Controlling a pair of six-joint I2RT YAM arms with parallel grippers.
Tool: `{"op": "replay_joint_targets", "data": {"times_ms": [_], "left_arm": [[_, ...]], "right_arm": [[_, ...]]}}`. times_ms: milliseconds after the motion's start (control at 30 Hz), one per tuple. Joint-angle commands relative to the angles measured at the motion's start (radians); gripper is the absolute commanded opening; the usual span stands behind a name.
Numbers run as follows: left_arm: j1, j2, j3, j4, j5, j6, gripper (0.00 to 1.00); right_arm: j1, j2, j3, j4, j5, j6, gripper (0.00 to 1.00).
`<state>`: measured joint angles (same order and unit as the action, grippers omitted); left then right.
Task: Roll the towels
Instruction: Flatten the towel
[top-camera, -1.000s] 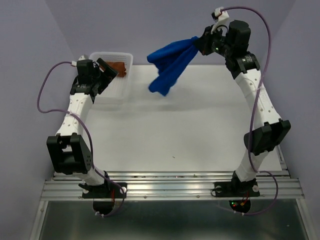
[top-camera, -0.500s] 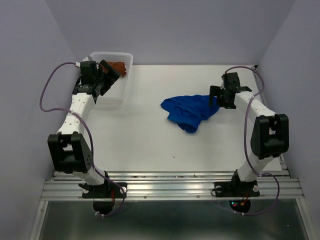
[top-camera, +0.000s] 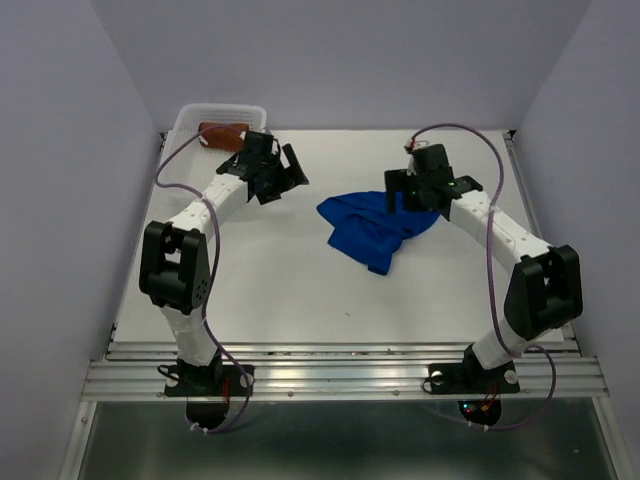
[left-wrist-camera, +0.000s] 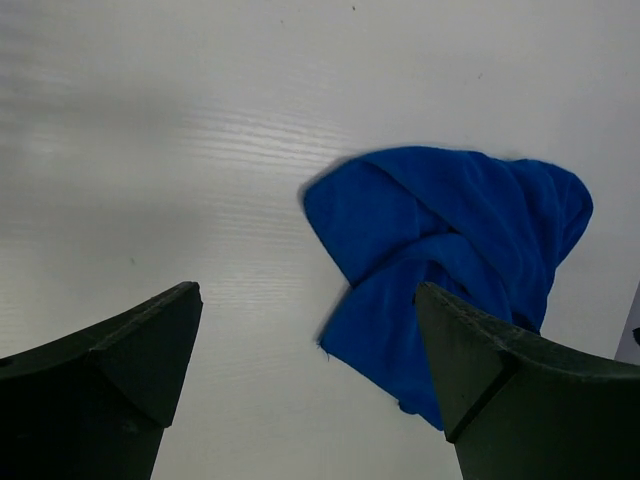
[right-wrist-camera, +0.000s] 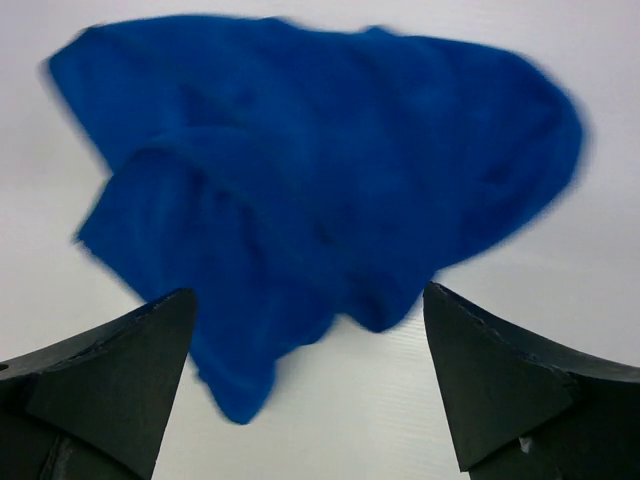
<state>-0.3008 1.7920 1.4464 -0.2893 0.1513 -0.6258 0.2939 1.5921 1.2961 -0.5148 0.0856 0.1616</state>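
- Top external view: the blue towel (top-camera: 372, 228) lay crumpled and unrolled on the bench (top-camera: 280, 290), long axis roughly left-right.
- The right hand (top-camera: 398, 190) hovered over its far edge, fingers apart, and was the nearer one.
- The left hand (top-camera: 288, 168), also spread, was off the towel's left end, not touching.
- The rust-brown towel (top-camera: 222, 134) sat in the basket (top-camera: 185, 118).
- A second earlier the right hand held the blue towel aloft and the left hand was at the basket.

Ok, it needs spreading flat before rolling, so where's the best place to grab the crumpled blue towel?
Probably the narrow flap of the blue towel pointing toward the near edge of the table. It lies thin and loose, clear of the bunched folds, so come straight down from above and pinch across it.
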Motion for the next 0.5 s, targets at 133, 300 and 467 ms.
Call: {"op": "replay_joint_targets", "data": {"times_ms": [133, 300, 467], "left_arm": [[-0.020, 0.099, 0.114, -0.036, 0.034, 0.006, 0.99], [-0.018, 0.066, 0.049, -0.013, 0.010, -0.032, 0.99], [-0.006, 0.020, -0.052, 0.032, 0.031, -0.136, 0.99]], "right_arm": [[0.338, 0.106, 0.035, 0.163, -0.026, -0.040, 1.00], [0.432, 0.276, 0.126, 0.231, -0.026, 0.004, 1.00], [0.462, 0.376, 0.167, 0.302, 0.046, 0.042, 1.00]]}}
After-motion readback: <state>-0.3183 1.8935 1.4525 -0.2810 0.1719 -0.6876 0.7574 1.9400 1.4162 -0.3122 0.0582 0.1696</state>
